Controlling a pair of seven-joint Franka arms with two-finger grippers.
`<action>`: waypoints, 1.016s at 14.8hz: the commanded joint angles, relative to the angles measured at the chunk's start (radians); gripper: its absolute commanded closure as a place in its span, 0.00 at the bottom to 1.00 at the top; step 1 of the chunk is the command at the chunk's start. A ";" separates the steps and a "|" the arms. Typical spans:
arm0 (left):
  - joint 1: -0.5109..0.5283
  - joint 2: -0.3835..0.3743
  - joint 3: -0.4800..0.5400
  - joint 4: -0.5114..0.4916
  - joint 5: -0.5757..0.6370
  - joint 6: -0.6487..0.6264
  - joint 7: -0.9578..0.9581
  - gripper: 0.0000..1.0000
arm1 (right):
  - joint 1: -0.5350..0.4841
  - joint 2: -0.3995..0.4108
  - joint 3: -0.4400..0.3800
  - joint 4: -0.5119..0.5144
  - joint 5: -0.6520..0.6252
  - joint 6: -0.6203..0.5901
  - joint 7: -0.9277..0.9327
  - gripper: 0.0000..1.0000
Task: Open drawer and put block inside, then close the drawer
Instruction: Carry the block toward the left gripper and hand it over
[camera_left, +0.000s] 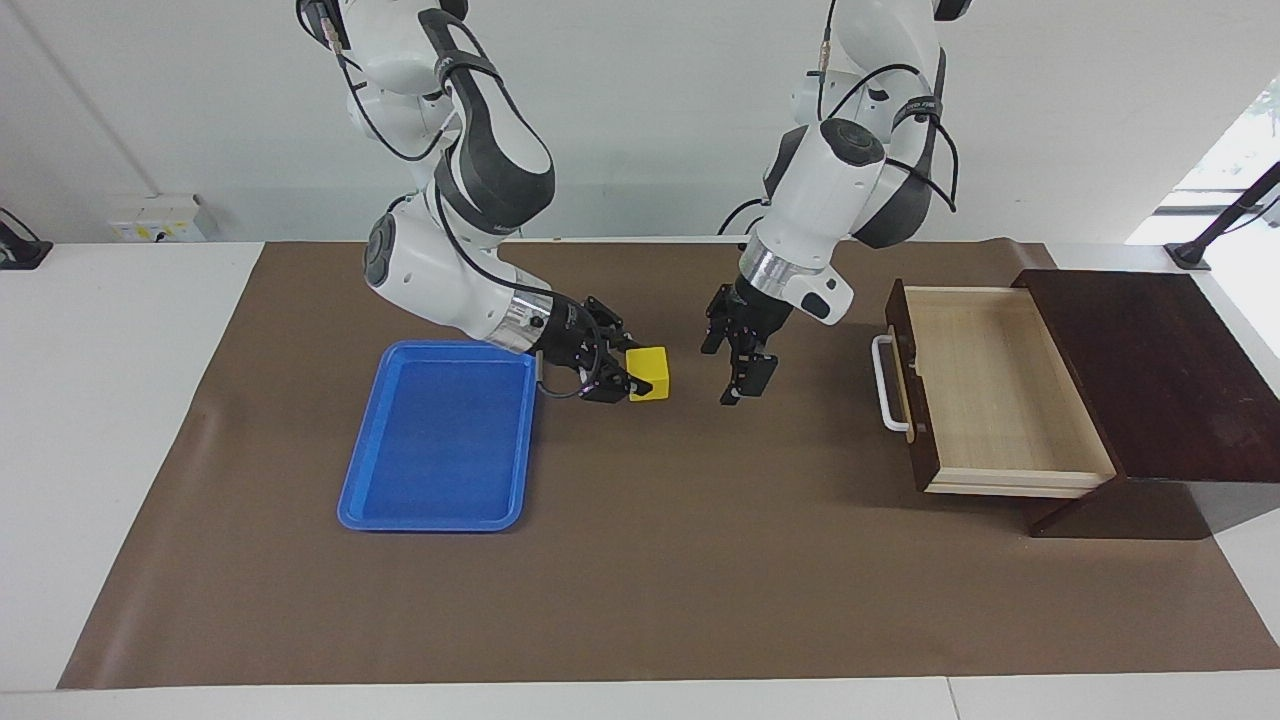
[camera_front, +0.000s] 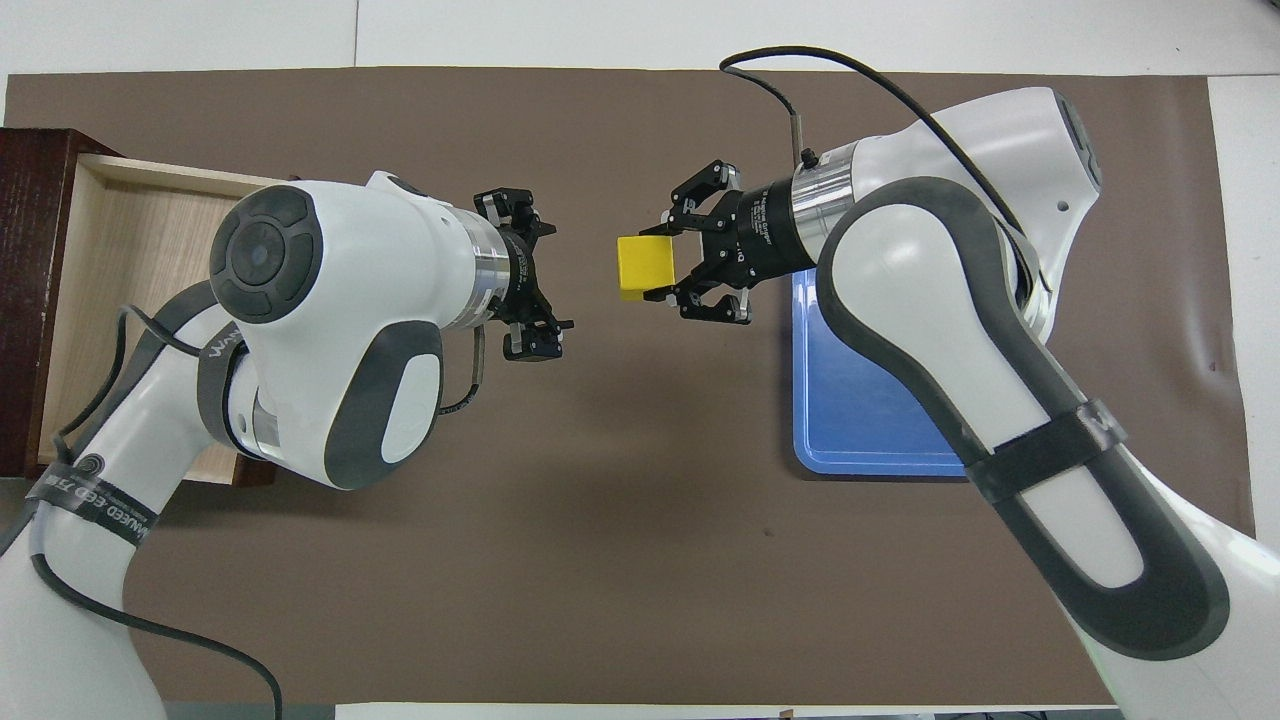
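Observation:
The drawer (camera_left: 990, 390) stands pulled out of the dark cabinet (camera_left: 1150, 370), its pale interior empty and its white handle (camera_left: 884, 383) facing the middle of the mat. My right gripper (camera_left: 632, 372) is shut on the yellow block (camera_left: 650, 373) and holds it high above the mat beside the blue tray. My left gripper (camera_left: 745, 375) is open and empty in the air between the block and the drawer front. In the overhead view the block (camera_front: 646, 267) sits in the right gripper (camera_front: 660, 262), facing the left gripper (camera_front: 535, 290); the left arm covers much of the drawer (camera_front: 110, 240).
A flat blue tray (camera_left: 440, 440), empty, lies on the brown mat (camera_left: 640, 580) toward the right arm's end, also seen in the overhead view (camera_front: 860, 420). The cabinet sits at the left arm's end of the table.

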 joint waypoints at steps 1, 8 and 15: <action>-0.031 0.005 0.009 0.025 -0.053 0.030 -0.012 0.00 | 0.011 -0.003 0.000 0.000 -0.023 0.032 0.049 1.00; -0.087 0.035 0.009 0.024 -0.054 0.139 -0.041 0.00 | 0.030 -0.003 0.000 -0.003 -0.023 0.041 0.052 1.00; -0.090 0.031 0.009 0.014 -0.054 0.130 -0.044 0.38 | 0.019 -0.003 0.000 -0.001 -0.023 0.034 0.052 1.00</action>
